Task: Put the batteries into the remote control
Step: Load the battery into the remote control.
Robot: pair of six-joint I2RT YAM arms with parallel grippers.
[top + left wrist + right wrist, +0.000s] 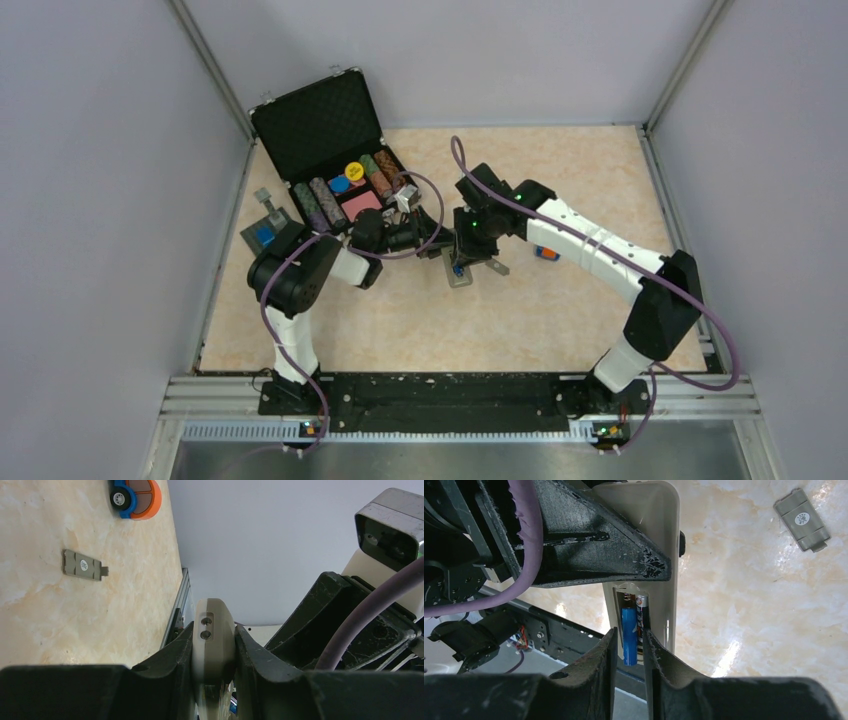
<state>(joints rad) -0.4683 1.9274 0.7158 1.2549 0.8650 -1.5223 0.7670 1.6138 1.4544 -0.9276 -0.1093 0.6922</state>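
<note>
The remote control (659,520) is held off the table with its greyish back and open battery compartment showing. My left gripper (214,630) is shut on the remote's body (220,615). In the compartment a blue battery (629,635) lies beside a dark battery (641,622). My right gripper (630,631) is at the compartment's end, its jaws a narrow gap apart around the batteries' ends, with a sliver of space beside the blue one. In the top view both grippers meet mid-table over the remote (460,272).
The grey battery cover (801,520) lies loose on the table right of the remote. An orange and blue toy car (546,253) sits beyond it. An open black case (320,125) of coloured pieces stands back left, and a grey plate with a blue block (265,232) beside it.
</note>
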